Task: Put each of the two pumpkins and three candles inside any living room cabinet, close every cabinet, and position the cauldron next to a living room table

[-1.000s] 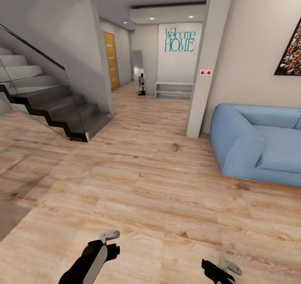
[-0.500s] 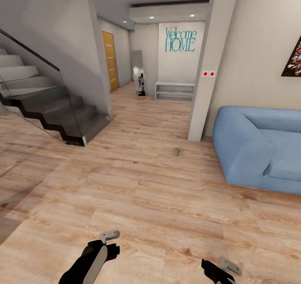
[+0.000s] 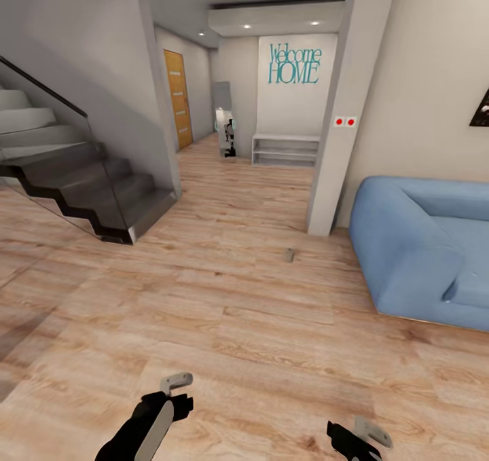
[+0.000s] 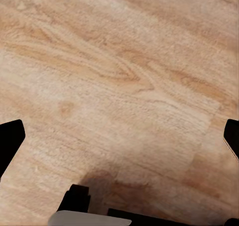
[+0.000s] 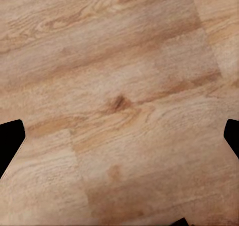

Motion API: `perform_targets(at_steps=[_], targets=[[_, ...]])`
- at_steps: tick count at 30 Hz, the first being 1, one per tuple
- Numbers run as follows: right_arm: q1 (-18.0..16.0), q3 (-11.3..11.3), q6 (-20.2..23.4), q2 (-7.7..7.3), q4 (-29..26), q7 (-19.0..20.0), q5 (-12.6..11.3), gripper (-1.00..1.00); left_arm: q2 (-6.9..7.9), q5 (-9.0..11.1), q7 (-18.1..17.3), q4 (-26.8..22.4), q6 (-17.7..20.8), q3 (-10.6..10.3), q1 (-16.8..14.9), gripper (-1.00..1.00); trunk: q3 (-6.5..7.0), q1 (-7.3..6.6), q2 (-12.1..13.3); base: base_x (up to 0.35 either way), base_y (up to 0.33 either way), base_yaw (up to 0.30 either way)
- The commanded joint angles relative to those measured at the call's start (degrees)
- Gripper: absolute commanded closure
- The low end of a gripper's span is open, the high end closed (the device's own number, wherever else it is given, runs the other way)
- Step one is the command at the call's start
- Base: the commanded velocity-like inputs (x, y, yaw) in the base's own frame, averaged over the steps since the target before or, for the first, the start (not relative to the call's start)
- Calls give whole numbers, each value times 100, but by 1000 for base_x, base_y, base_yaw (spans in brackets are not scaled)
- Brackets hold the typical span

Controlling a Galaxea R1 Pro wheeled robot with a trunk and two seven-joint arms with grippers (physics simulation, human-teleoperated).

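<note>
Across the earlier head pictures and this one the whole scene is sliding, so it is the camera and base that are turning and rolling, not the furniture: the blue sofa (image 3: 424, 250) is drifting toward the right edge, the dark picture on the wall is almost gone, and the staircase (image 3: 75, 176) is sitting lower and further left.

One small grey-brown candle (image 3: 289, 254) is lying on the wood floor (image 3: 224, 325), well ahead of the robot, near the foot of the pale pillar (image 3: 343, 108) and a little apart from the sofa's near arm. Pumpkins, cabinet and cauldron are not to be made out here.

Judging from this, the robot is driving up to that candle. To do it well, the base should be kept heading straight at the stub and stopped with it close in front and slightly to one side, so one arm can come down over it; the trunk will likely need lowering, since the candle is small and on its side.

Left gripper (image 3: 178, 388) and right gripper (image 3: 363, 437) are hanging low in front of the body over bare floor. In each wrist view the dark fingertips are standing at opposite edges, so both jaws are spread wide, holding and touching nothing.
</note>
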Motion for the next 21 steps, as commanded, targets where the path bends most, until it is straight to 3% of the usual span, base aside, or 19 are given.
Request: perform_targets(at_steps=[1,9,14,21], targets=[[0,0,0,0,4,0,0,-100,0,0,1,21,-10,2,0,-100,0,0,0,331,0,0],[0,-1,0,0,8,0,0,-100,-7,-66,-5,338,-557,15,0,-100,0,0,0,331,0,0],[0,-1,1,0,6,0,-4,-100,-18,-206,-6,377,-615,17,0,-100,0,0,0,331,0,0],[0,5,1,-7,8,0,-9,-100,-32,-243,-5,386,-632,12,0,-100,0,0,0,331,0,0]])
